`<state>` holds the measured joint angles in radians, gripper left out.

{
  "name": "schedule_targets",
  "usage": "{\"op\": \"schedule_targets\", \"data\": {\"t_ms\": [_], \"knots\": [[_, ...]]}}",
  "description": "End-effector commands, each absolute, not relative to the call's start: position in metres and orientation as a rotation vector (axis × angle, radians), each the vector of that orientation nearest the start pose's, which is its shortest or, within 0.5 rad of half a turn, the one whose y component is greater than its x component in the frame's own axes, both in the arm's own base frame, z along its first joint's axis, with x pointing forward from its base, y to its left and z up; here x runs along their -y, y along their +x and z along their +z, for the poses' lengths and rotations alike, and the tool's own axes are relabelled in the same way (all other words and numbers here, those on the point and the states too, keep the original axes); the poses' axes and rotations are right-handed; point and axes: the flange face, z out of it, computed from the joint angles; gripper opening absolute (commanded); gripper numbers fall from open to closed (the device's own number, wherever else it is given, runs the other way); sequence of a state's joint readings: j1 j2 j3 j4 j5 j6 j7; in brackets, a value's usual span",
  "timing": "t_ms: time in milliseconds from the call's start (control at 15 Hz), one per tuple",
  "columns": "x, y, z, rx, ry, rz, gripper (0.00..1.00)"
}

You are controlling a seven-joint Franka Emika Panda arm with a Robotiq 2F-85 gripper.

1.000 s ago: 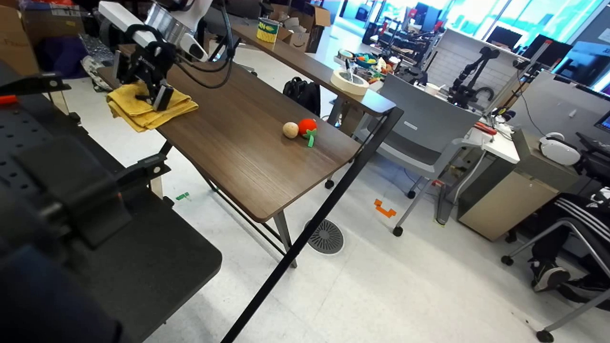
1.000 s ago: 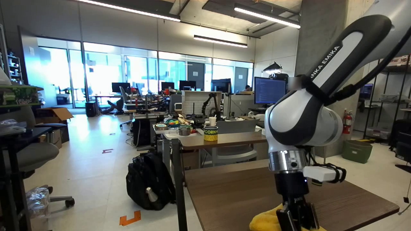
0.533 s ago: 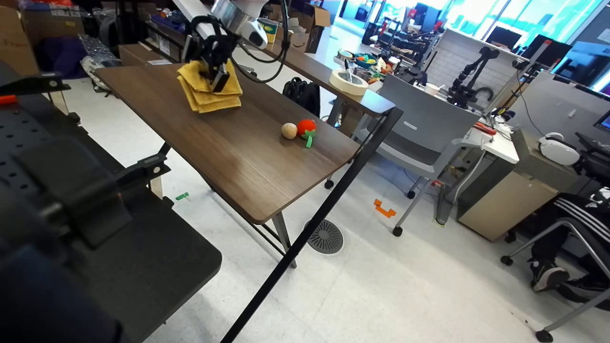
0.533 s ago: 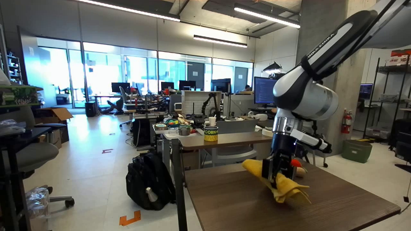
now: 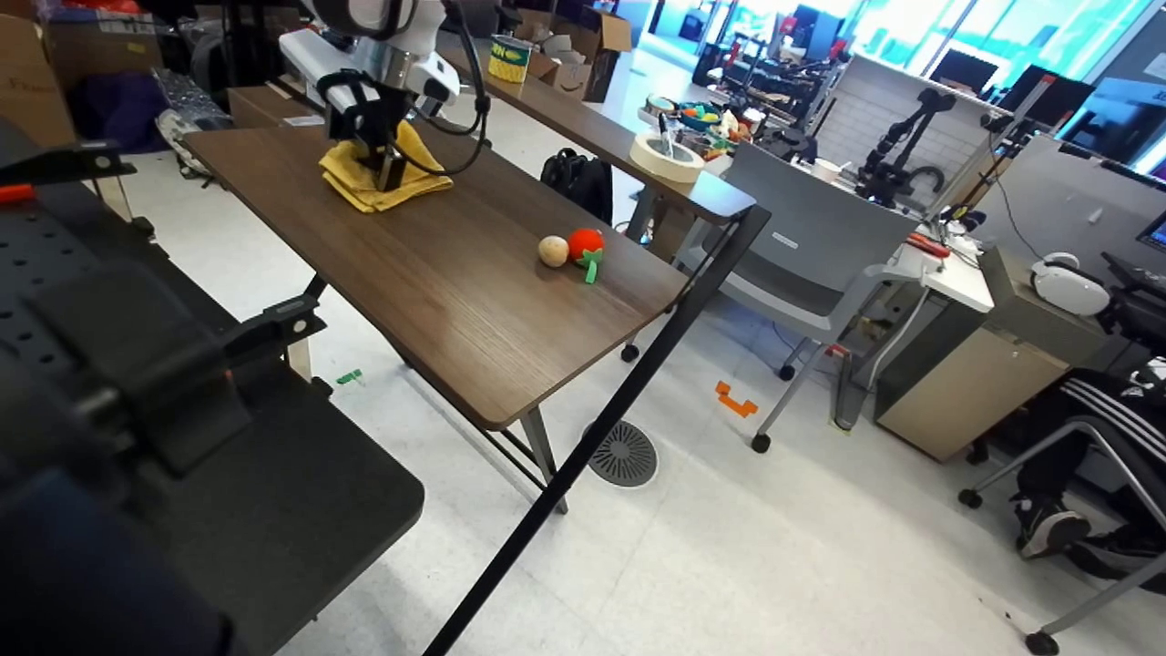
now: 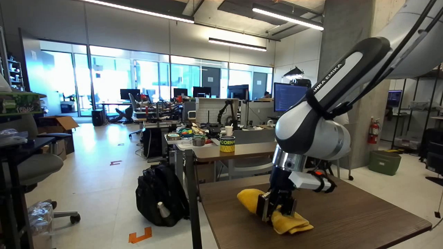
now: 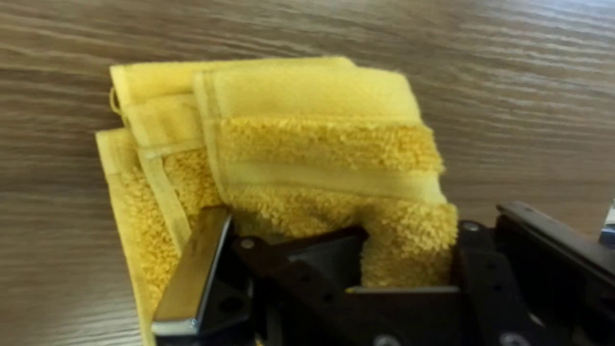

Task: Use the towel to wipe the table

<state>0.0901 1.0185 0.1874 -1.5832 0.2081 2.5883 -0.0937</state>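
Listed left to right from my station, in an exterior view.
Item: black worktop, in the foreground.
Item: yellow towel, folded in layers, lying on the brown wood-grain table nearer its far end, one corner of the cloth standing up.
Item: gripper, pointing downward, visible in both exterior views; I have its jaws clamped on a bunched part of the towel, loose layers fanning out past them in the wrist view.
Item: can, lettered CORN, upright on a narrow wooden shelf along the table.
Item: tan ball, small, on the table, well apart from the towel.
Item: red tomato-shaped piece, green-topped, just beside the ball; whether the two touch, I cannot tell.
Item: tape roll, pale, on the same shelf, a pen standing in its core.
Item: grey chair, just beyond the shelf.
Item: white headset, farther right, well apart from the table.
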Motion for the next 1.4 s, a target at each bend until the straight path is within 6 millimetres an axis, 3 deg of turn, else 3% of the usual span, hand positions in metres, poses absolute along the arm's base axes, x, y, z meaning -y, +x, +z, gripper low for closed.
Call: {"op": "schedule_targets", "data": {"t_ms": [0,267,533,667,800,1000,1333], "knots": [[-0.194,0.646,0.043,0.223,-2.876,0.008,0.41],[-0.182,0.649,0.080,0.263,-2.853,0.010,0.69],[-0.143,0.659,0.119,0.237,-2.981,-0.083,0.98],[-0.117,0.670,0.129,0.166,-3.072,-0.194,1.00],[-0.085,0.678,0.122,0.063,-3.168,-0.208,1.00],[-0.040,0.682,0.096,-0.156,-3.275,-0.196,1.00],[0.017,0.683,0.061,-0.586,-3.253,-0.177,1.00]]}}
